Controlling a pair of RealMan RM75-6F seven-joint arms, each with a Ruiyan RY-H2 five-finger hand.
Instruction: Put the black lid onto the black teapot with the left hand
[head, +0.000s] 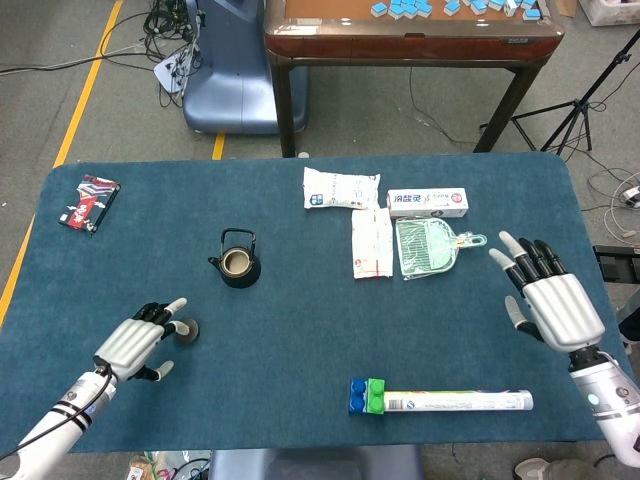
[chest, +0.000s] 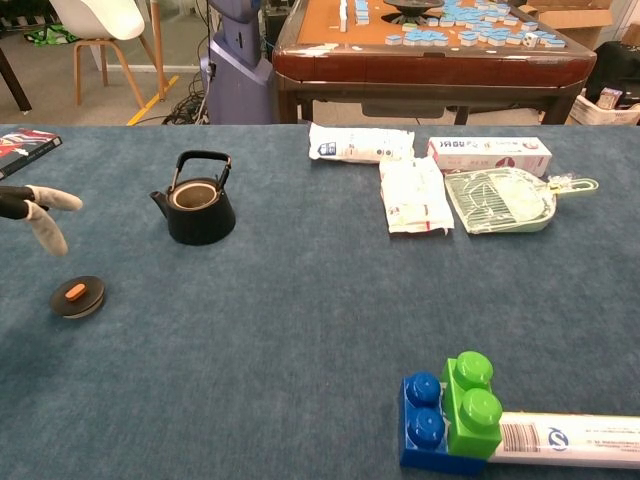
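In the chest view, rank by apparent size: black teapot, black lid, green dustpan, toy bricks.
1. toy bricks
2. green dustpan
3. black teapot
4. black lid

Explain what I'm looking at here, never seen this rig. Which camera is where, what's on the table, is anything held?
It is a two-armed robot with human-like hands, steered remotely by a person. The head view looks down on the blue table from above; the chest view looks across it from lower down.

The left hand is above the small black lid, its fingers apart and holding nothing. The right hand is open too, off to the side.

The black teapot stands open, beyond the lid. Also on the table: two white packets, a toothpaste box, a green dustpan, a long tube with blue and green blocks at one end, and a red-and-black pack at the far left corner.
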